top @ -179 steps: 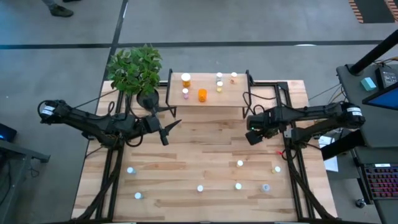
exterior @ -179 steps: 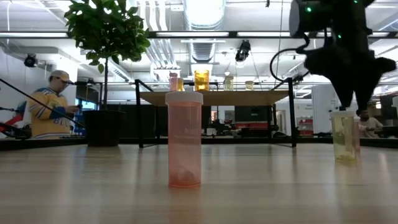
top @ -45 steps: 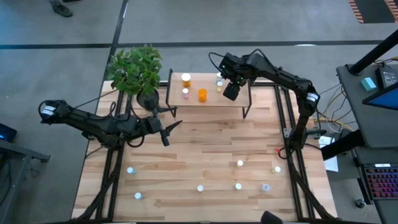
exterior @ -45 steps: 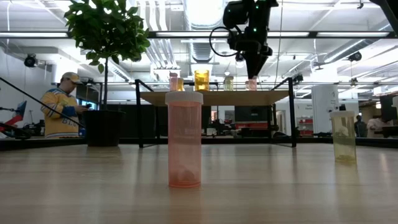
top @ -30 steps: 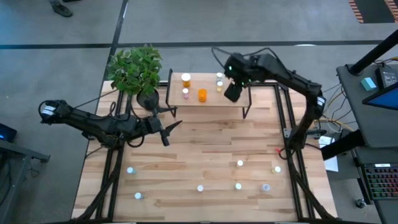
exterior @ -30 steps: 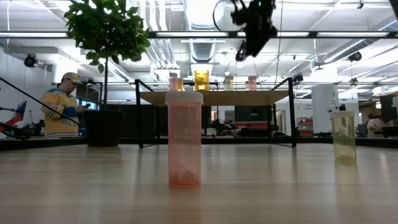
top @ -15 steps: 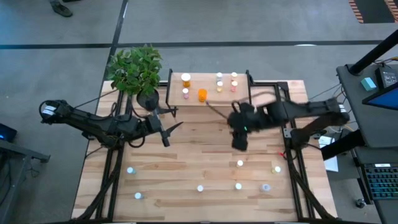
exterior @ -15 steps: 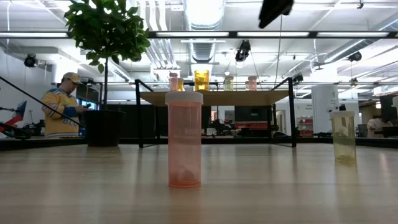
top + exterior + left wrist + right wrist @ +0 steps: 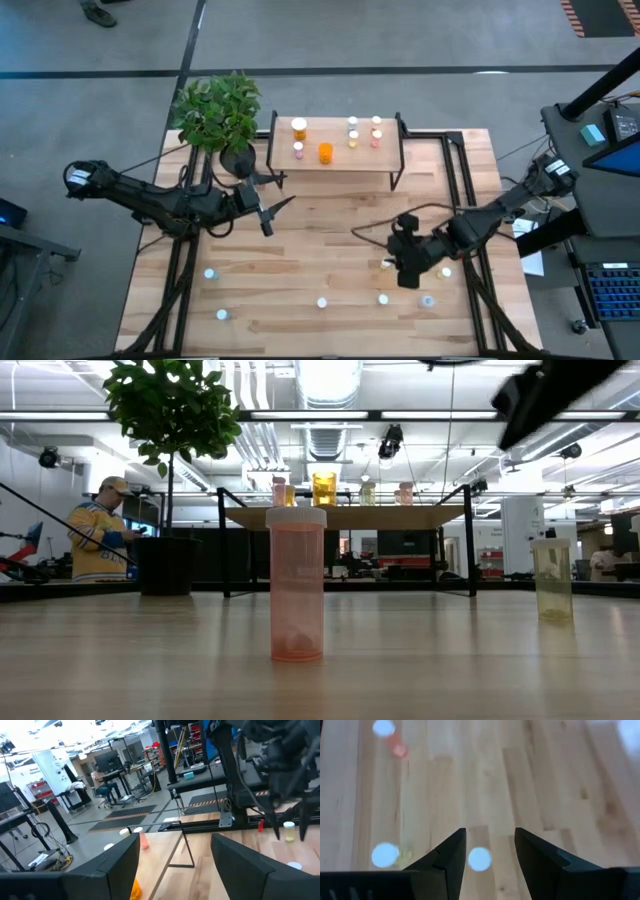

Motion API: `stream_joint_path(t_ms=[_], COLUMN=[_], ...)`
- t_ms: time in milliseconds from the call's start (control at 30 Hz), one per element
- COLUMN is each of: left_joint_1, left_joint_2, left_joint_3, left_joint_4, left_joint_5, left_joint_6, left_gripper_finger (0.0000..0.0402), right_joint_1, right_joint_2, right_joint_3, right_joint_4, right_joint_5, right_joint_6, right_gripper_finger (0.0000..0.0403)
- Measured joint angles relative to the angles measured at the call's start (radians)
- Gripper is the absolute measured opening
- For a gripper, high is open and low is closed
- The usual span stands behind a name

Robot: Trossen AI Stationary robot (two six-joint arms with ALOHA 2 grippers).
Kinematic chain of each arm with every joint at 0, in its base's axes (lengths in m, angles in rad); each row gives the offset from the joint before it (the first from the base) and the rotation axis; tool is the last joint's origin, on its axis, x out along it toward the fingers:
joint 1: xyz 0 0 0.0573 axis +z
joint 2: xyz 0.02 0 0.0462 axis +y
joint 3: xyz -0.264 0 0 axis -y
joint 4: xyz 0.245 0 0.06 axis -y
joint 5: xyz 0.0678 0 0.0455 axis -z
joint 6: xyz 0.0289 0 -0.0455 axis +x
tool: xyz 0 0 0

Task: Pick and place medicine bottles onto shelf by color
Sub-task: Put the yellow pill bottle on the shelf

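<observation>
While seven bottles already sit on the shelf [image 9: 335, 160], about seven are left on the table [image 9: 300, 240]. My right gripper [image 9: 408, 272] hangs open and empty right over a white-capped bottle [image 9: 479, 858] near the front. My left gripper [image 9: 268, 214] waits mid-table, also open, holding nothing.

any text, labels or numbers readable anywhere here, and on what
None can be read.
Medicine bottles: no printed label shows on the orange one nearest the low camera.
Shelf: bare wood, no marking.
White panel in the room behind: red patches, too blurred to read.
</observation>
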Motion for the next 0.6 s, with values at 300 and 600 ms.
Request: stream_joint_path(t_ms=[300,600], left_joint_1=[0.0,0.0], left_joint_2=[0.004,0.004], left_joint_3=[0.0,0.0], left_joint_4=[0.023,0.029], left_joint_5=[0.0,-0.001], left_joint_6=[-0.002,-0.023], left_gripper_finger=[0.0228,0.0228], right_joint_1=[0.064,0.097], right_joint_2=[-0.001,-0.008], right_joint_3=[-0.176,-0.259], right_joint_4=[0.139,0.147], right_joint_5=[0.071,0.052], right_joint_6=[0.116,0.063], right_gripper_finger=[0.0186,0.0253])
